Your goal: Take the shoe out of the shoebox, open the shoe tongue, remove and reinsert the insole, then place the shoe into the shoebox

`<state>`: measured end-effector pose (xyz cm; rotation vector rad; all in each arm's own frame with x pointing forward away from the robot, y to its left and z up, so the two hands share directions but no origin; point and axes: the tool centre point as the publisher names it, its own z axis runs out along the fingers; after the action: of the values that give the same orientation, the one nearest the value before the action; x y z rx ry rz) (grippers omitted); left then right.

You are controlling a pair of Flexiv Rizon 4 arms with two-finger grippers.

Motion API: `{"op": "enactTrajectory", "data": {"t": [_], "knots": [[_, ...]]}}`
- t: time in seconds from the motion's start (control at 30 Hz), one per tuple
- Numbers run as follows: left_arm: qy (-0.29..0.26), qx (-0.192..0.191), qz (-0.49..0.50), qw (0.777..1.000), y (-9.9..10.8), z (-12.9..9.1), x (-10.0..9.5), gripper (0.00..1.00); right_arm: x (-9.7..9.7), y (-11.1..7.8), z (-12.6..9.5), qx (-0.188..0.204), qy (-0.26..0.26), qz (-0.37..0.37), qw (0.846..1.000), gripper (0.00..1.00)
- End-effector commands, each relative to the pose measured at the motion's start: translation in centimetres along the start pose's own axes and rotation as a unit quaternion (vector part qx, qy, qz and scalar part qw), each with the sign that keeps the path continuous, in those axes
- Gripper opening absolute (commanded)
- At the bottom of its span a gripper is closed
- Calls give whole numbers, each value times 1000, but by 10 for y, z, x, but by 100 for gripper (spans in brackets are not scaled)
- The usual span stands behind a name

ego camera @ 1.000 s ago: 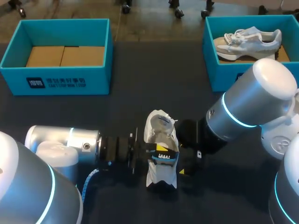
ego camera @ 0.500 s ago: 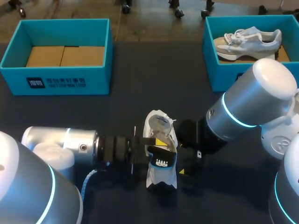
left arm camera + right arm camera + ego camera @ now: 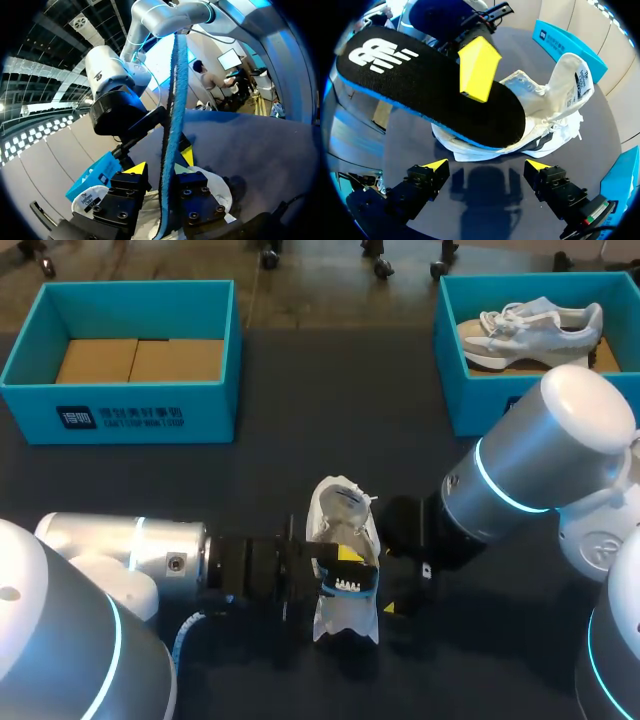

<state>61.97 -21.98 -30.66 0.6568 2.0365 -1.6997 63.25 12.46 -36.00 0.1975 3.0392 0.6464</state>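
Observation:
A white shoe [image 3: 343, 508] lies on the dark table between my two arms. Its black insole [image 3: 347, 586] with a blue edge stands tilted above it, the front end down in the shoe [image 3: 560, 95]. My left gripper [image 3: 345, 570] comes in level from the left with a finger on either side of the insole [image 3: 172, 100]. In the left wrist view a thin gap shows beside one finger, so the gripper [image 3: 162, 164] is open around it. One of its yellow fingers [image 3: 477, 67] lies on the insole's [image 3: 420, 85] printed face. My right gripper [image 3: 485, 165] stands wide open and empty just right of the shoe.
A blue shoebox [image 3: 120, 418] with a cardboard floor stands at the back left. Another blue box [image 3: 450, 370] at the back right holds a second pale shoe [image 3: 530, 328]. My right arm's big elbow [image 3: 540, 460] hangs over the table's right side.
The left gripper's fingers have parted from a tight hold on the insole. The left wrist has rolled a little and the insole's printed face has turned more upward. The right arm has not moved.

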Motion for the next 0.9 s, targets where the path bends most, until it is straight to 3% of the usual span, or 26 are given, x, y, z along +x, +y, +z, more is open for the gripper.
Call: {"op": "enactTrajectory", "data": {"t": [0.03, 0.4, 0.9], "knots": [[7, -24, 6, 1000, -7, 0, 2, 0, 1, 0, 1, 0, -1, 0, 1000, 100], [23, -2, 41, 999, 16, 3, 9, 0, 1, 0, 1, 0, -1, 0, 1000, 100], [10, -46, 80, 996, 50, 15, 0, 0, 1, 0, 1, 0, -1, 0, 1000, 100]]}}
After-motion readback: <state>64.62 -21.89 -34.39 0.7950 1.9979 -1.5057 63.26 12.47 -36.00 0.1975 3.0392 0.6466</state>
